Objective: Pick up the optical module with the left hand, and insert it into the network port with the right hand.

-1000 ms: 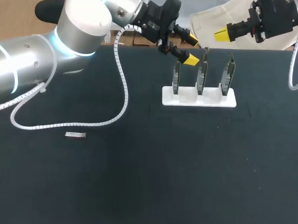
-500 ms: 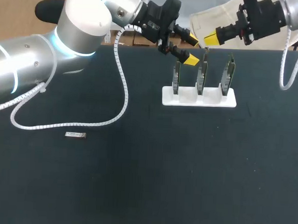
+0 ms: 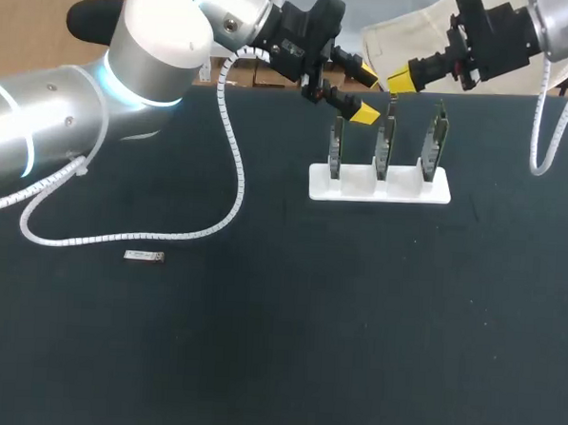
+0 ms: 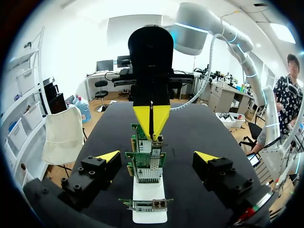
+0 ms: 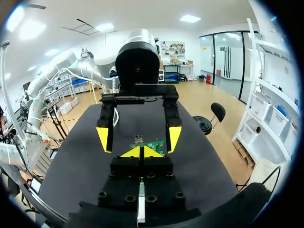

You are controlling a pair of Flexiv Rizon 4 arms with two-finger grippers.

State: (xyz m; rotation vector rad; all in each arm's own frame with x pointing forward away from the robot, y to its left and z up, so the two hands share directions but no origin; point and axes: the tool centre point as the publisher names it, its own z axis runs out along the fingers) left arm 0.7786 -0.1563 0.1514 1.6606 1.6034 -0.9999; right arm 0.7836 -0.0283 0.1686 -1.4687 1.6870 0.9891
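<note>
well, left gripper (image 3: pixel 364 95) spread wide, right gripper (image 3: pixel 399 81) pinched closed, optical module (image 3: pixel 144 256) on table (image 3: pixel 354 330).

A dark, matte table (image 3: pixel 354 330) carries everything. A white stand (image 3: pixel 380 185) sits toward its far edge, holding three network cards (image 3: pixel 386 142) upright in a row. Well apart from the stand, on the left side, the small optical module (image 3: pixel 144 256) lies flat. Just beyond it, a loop of white coiled cable (image 3: pixel 168 237) rests on the surface.
</note>
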